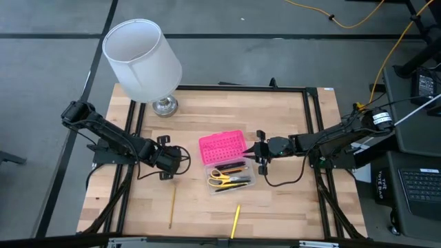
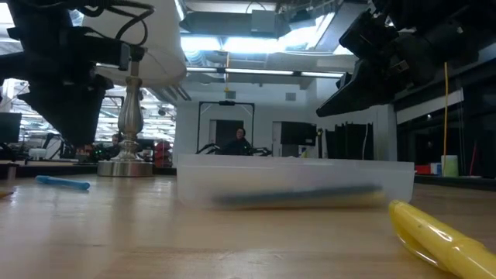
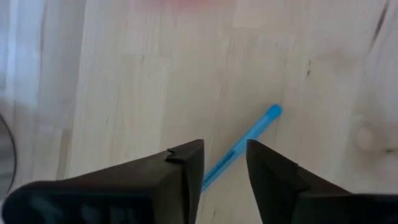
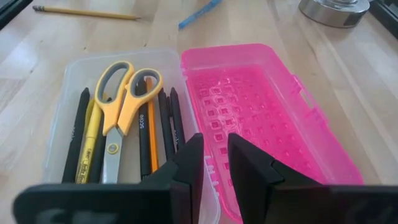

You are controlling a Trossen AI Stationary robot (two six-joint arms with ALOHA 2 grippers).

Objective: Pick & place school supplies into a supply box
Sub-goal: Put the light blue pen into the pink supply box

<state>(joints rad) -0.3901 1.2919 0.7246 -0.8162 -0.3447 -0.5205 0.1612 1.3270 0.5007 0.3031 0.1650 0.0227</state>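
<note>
While the blue pen (image 3: 239, 149) lies on the table (image 1: 275, 117) left of the supply box (image 1: 233, 175), the left tool (image 3: 224, 165) hangs above it, fingers narrowly parted; next it probably must descend and close. Right tool (image 4: 214, 158) waits, slightly open, by the box.

Legible text is scarce. A bag near the right edge of the high view carries what seems to be "TOTE BAG" lettering. Print runs along a black pen (image 4: 143, 138) and a yellow marker (image 4: 86, 155) inside the case (image 4: 68, 93); it cannot be read with certainty.
</note>
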